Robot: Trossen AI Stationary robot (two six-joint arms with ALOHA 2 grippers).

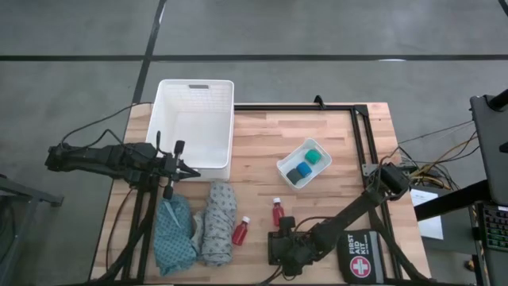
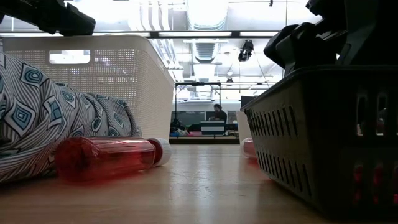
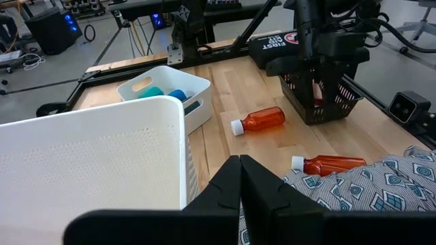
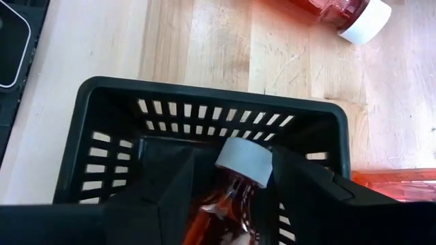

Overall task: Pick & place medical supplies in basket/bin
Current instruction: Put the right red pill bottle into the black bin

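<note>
Table (image 1: 262, 143) of pale wood carries everything; the high view is the only one taking it all in. White basket (image 1: 196, 125) sits at the far left corner, interior bare of supplies as far as the overhead shows; the low view cuts it down to one slotted wall (image 2: 93, 74).

Grey patterned cloth (image 1: 216, 222) and teal cloth (image 1: 173, 234) lie bunched side by side near the front left edge. Teal one does not show in the low view, where the grey cloth (image 2: 37, 118) fills the left side.

Left gripper (image 1: 176, 169) hangs over the table just in front of the basket, fingers (image 3: 225, 194) pressed together on nothing.

Small black slotted basket (image 4: 204, 136) sits front centre, mostly hidden from above by the right arm. Right gripper (image 4: 228, 190) is inside it, clamped on a red bottle (image 4: 235, 180); only the right wrist view shows this grasp.

Shallow white tray (image 1: 304, 164) holds a green piece, a blue piece and a dark grey piece.

Two more red bottles lie loose on the wood: one (image 1: 240, 232) touching the grey cloth, one (image 1: 278, 211) just beside the black basket.

First aid pouch (image 1: 363, 256) is partly cut off by the arm.
</note>
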